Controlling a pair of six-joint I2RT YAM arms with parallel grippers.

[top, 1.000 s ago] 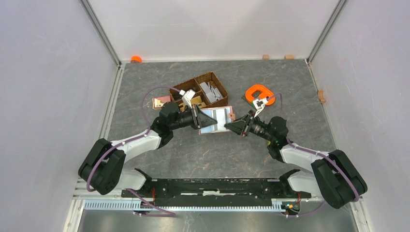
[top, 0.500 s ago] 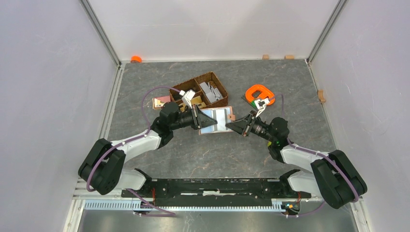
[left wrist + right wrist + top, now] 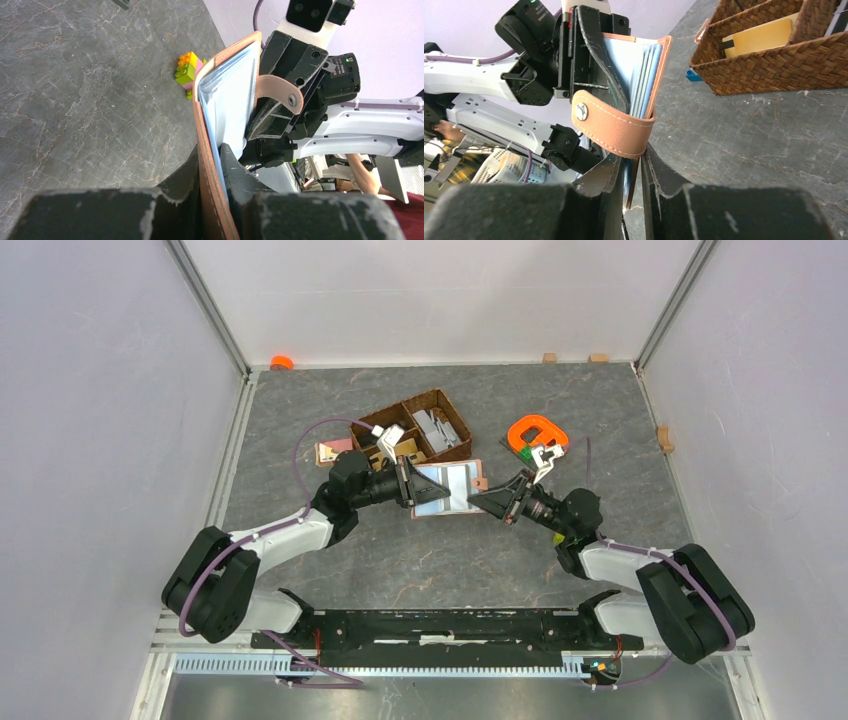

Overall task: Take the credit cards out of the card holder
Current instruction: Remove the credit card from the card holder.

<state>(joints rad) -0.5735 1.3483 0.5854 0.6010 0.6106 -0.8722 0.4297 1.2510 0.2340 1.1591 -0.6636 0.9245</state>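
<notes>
While the left gripper is pinching and the right gripper is still closing on the card holder mid-frame, the credit cards are apparently sitting ungripped, calling for a regrip.

Top camera: high, behind, looking down, far. Wrist cameras: facing each other, close, sharing the card holder.

Matt leather card holder, rough wicker basket.
</notes>
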